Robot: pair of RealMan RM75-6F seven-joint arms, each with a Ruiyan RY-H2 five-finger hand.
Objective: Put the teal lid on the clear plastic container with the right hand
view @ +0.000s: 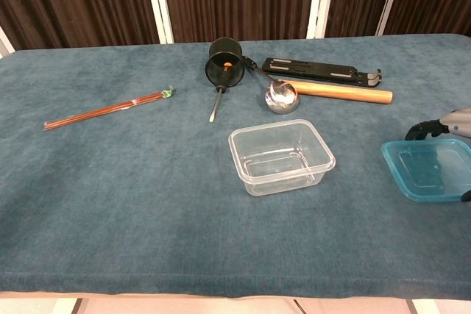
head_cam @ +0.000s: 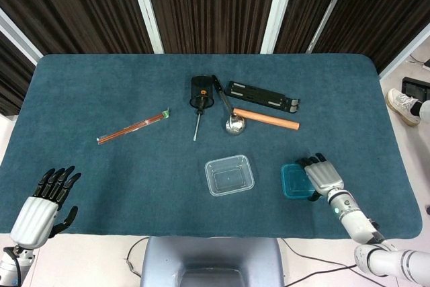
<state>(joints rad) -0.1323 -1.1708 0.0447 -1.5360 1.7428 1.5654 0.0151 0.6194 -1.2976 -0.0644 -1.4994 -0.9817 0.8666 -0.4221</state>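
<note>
The clear plastic container (head_cam: 229, 175) (view: 280, 156) stands open and empty near the table's front middle. To its right is the teal lid (head_cam: 294, 181) (view: 430, 170), held level just above the cloth. My right hand (head_cam: 322, 178) (view: 450, 126) grips it from the right side, with dark fingers (view: 423, 129) over the far edge and the thumb at the near edge. A gap of cloth separates lid and container. My left hand (head_cam: 44, 205) hangs open off the table's front left corner, holding nothing.
Behind the container lie a metal ladle (head_cam: 234, 124), a wooden rolling pin (head_cam: 265, 119), a black cup (head_cam: 200, 91) with a screwdriver, and a black folding stand (head_cam: 262, 97). Reddish chopsticks (head_cam: 132, 127) lie at the left. The table's front edge (view: 221, 288) is close.
</note>
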